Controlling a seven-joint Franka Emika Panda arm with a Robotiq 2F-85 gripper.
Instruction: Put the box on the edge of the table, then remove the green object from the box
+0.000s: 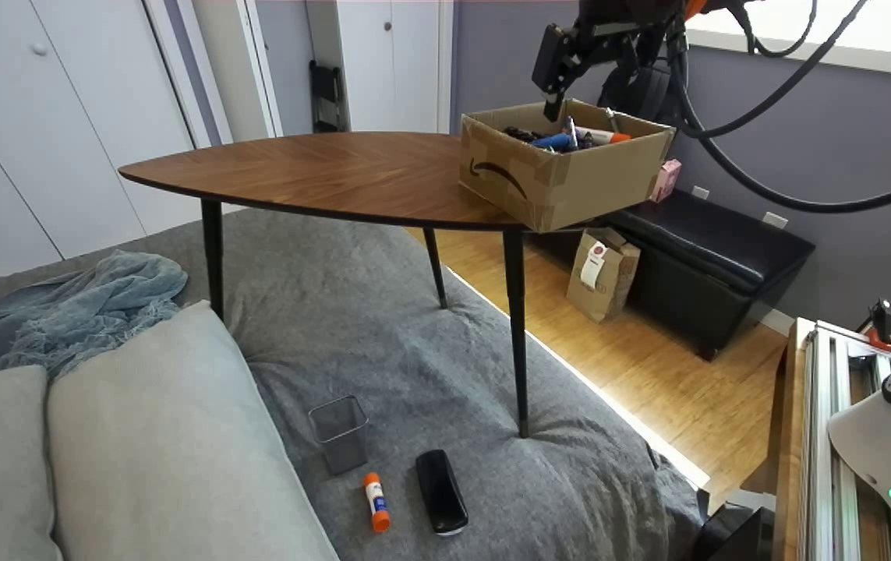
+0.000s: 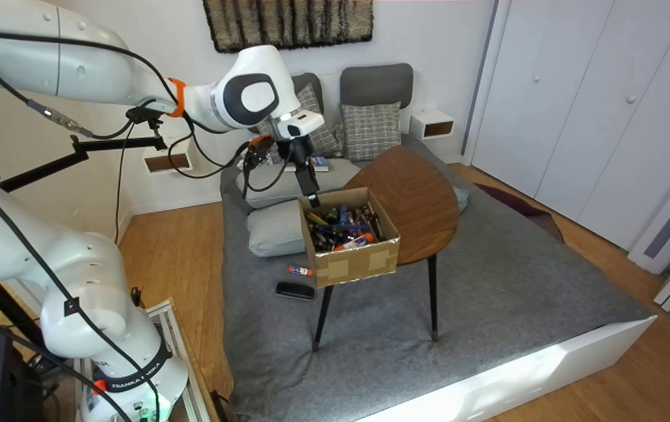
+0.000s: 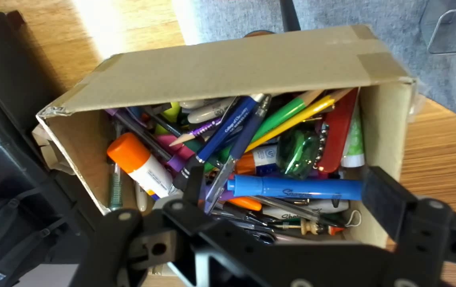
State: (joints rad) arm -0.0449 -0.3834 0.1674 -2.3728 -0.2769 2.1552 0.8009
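The tan open-topped box sits at the edge of the brown table, partly overhanging it. Both also show in an exterior view, the box and the table. In the wrist view the box is full of pens and small items. Green things inside include a shiny translucent green object, a green pencil and a green-and-white tube. A blue marker lies between the finger outlines. My gripper is open and empty above the box; it shows in both exterior views.
The table stands on a grey-covered bed. A mesh cup, a glue stick and a black case lie below it. A black chest and a labelled brown package stand beyond. Cables hang from the arm.
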